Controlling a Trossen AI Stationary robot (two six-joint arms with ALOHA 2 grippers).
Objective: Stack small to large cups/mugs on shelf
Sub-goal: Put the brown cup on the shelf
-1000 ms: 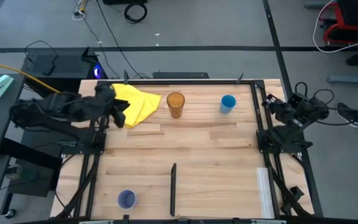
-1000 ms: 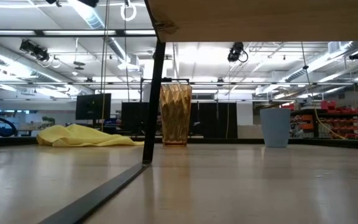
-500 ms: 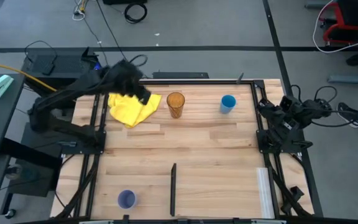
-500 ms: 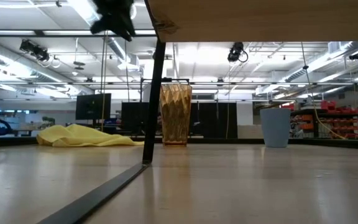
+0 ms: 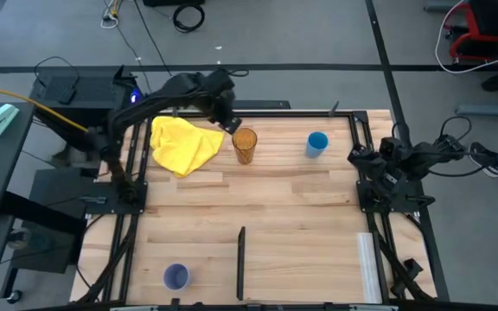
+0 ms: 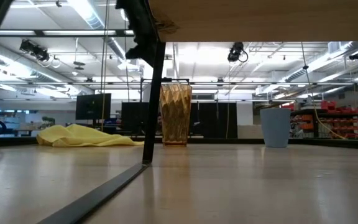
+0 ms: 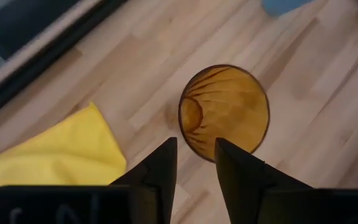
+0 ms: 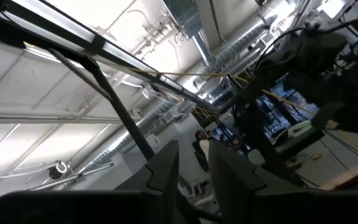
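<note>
The left arm reaches from the table's left edge across the far left corner, with its left gripper [image 5: 229,123] hanging above and just left of the amber tumbler [image 5: 244,145]. In the left wrist view the camera looks almost straight down into the tumbler [image 7: 224,112], and the two dark fingers [image 7: 160,169] stand close together with only a narrow gap, holding nothing. In the low view the gripper [image 6: 138,46] hangs well above the table, apart from the tumbler's rim.

The tumbler stands upright near the far edge, mouth up, long axis vertical. The blue cup [image 5: 317,143] stands upright to its right, well apart. The purple cup [image 5: 175,276] stands upright, mouth up, alone at the near left corner. A yellow cloth [image 5: 181,144] lies crumpled just left of the tumbler.

The right arm is folded at the table's right edge, its right gripper [image 5: 359,159] off the wood. The right wrist view looks up at the ceiling; its fingers [image 8: 163,165] are nearly together, holding nothing.
</note>
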